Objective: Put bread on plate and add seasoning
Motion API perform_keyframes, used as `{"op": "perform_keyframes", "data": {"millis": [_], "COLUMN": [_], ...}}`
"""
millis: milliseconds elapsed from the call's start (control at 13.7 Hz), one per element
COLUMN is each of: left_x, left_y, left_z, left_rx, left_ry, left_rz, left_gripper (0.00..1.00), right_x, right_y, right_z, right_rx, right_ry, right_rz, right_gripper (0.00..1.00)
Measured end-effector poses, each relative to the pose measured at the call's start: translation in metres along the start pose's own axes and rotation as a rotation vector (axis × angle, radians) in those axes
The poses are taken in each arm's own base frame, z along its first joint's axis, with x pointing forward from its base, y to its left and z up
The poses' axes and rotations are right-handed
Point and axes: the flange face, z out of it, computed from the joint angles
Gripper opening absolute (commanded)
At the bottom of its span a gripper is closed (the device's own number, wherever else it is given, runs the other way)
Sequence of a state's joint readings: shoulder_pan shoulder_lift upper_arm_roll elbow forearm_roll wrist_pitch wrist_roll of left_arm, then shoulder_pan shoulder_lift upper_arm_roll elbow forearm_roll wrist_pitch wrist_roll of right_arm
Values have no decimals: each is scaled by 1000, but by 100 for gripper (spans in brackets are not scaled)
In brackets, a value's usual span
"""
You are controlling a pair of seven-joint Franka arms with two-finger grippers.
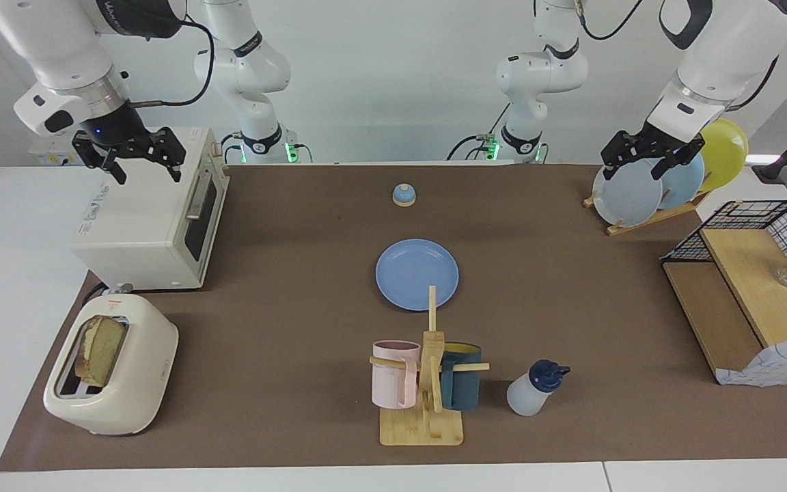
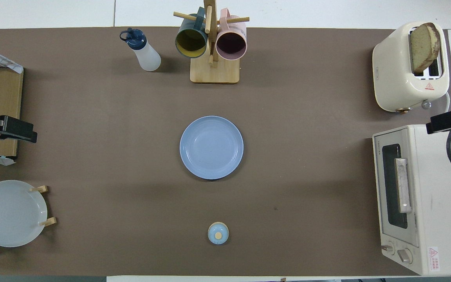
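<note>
The square slice of tan bread (image 1: 101,350) with a brown crust stands in a slot of the cream toaster (image 1: 117,383), at the right arm's end of the table, farther from the robots than the white toaster oven (image 1: 151,219). The round blue plate (image 1: 417,273) lies flat and bare in the middle of the brown table (image 1: 284,328). The small white seasoning bottle (image 1: 535,389) with a dark blue cap stands beside the wooden mug stand (image 1: 427,389), farther from the robots than the plate.

The right tool (image 1: 141,160) hangs over the toaster oven with its fingers spread, holding nothing. The left tool (image 1: 650,157) hangs over the wooden crate beside the rack of standing plates (image 1: 646,191), fingers spread too, also holding nothing. Nothing in the task looks done yet.

What could go wrong? The bread sits deep in a thin slot, so a tool may bump the toaster or squash the soft slice. The bottle is tall and light, so a push from the side might tip it. The mug stand is just beside it and could get knocked.

The facing view shows both tools whole and how high they hang. The overhead view shows only dark bits of them at its edges, but it shows the plate has nothing on it and how the bread leans in its slot.
</note>
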State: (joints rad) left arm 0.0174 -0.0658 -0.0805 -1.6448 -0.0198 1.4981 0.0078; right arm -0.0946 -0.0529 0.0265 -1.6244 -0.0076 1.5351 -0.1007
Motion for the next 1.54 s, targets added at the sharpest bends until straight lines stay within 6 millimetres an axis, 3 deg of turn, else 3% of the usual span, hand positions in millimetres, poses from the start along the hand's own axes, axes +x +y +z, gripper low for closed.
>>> {"op": "perform_keyframes", "data": {"millis": [512,877,1096,1389,1462,1535], "left_x": [-2,-4,-4,8,12,15], "left_y": [2,1,5,12,16,24], "left_z": [-2,-5,-6,-5,1,10], "left_rx": [0,0,1,2,2,2], "left_ry": [3,9,17,106,142,183], "left_rz": [3,-4,2,15,22,33], "left_gripper": [100,100,100,100,100,100], "right_x": [4,32,45,53,54,56], "right_y": [4,49,55,63,62,60], "right_z": [-3,-2,11,23,25,27], "right_rx": [-4,-41,-59,-72,-72,-75], "right_ry": [36,312,420,496,500,510], "right_rz": [6,76,78,88,85,76], "right_gripper": [100,100,77,77,79,90]}}
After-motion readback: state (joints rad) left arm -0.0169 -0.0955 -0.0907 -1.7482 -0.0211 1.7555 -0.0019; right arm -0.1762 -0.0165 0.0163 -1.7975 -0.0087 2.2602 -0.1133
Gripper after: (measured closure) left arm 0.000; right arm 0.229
